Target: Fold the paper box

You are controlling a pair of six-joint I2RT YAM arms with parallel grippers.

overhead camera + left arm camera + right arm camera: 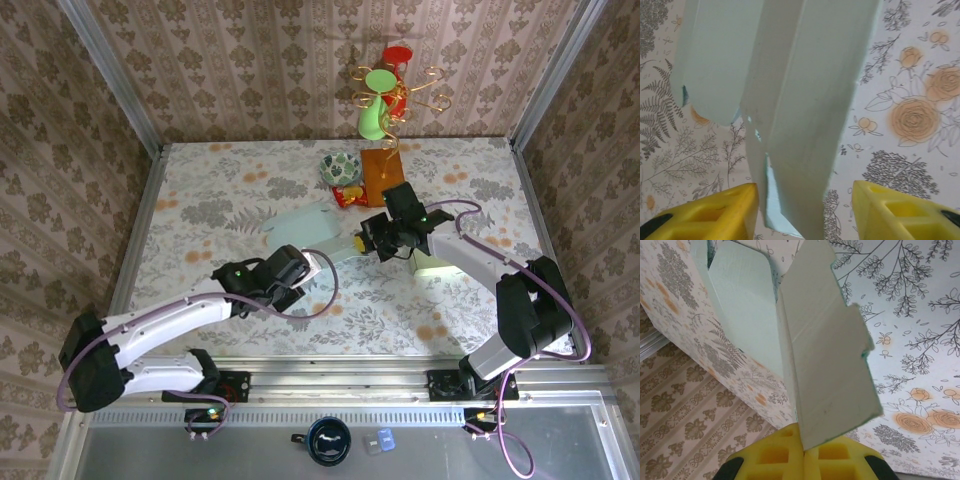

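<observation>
We judge the paper box (300, 226) barely begun, no walls erected; right gripper (804, 447) clamps one panel; left gripper (805, 200) straddles another, fingers apart.

The paper box (300, 226), a pale green sheet, lies near the centre of the floral surface (200, 190). The right end effector (362, 242) meets its right edge. The left end effector (312, 262) sits at its near edge. Behind the box are a patterned bowl (340, 166), a red packet (347, 196) and an orange-brown rectangular item (380, 168). A green vase (372, 112) is at the far edge.
</observation>
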